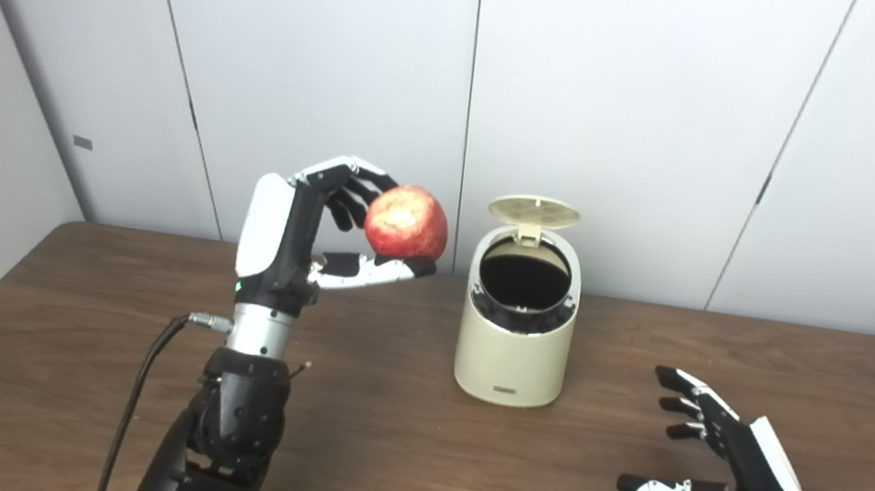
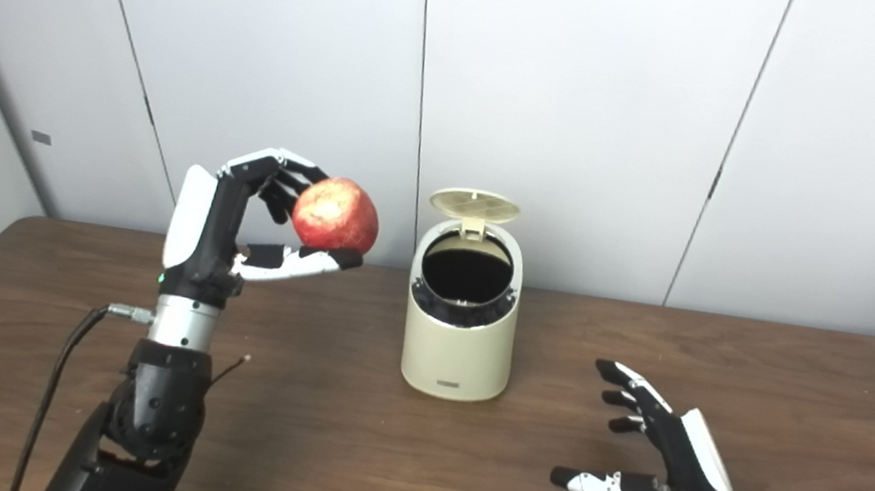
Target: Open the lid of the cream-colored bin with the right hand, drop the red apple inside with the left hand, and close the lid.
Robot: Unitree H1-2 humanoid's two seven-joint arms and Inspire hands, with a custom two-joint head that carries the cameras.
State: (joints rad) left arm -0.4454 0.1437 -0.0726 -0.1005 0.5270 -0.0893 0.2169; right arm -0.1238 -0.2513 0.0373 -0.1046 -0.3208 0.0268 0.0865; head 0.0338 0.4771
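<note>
The cream-colored bin [image 1: 512,351] stands upright mid-table with its round lid [image 1: 534,211] tipped up and back, showing the dark inside. My left hand [image 1: 298,238] is raised to the bin's left, shut on the red apple [image 1: 406,222], which it holds between fingers and thumb above the table, level with the bin's top and short of its opening. My right hand [image 1: 717,463] hovers low over the table at the front right, open with fingers spread, well clear of the bin.
The brown wooden table [image 1: 383,437] runs across the whole view, with white wall panels [image 1: 628,94] behind it. A black cable [image 1: 142,377] hangs from my left forearm.
</note>
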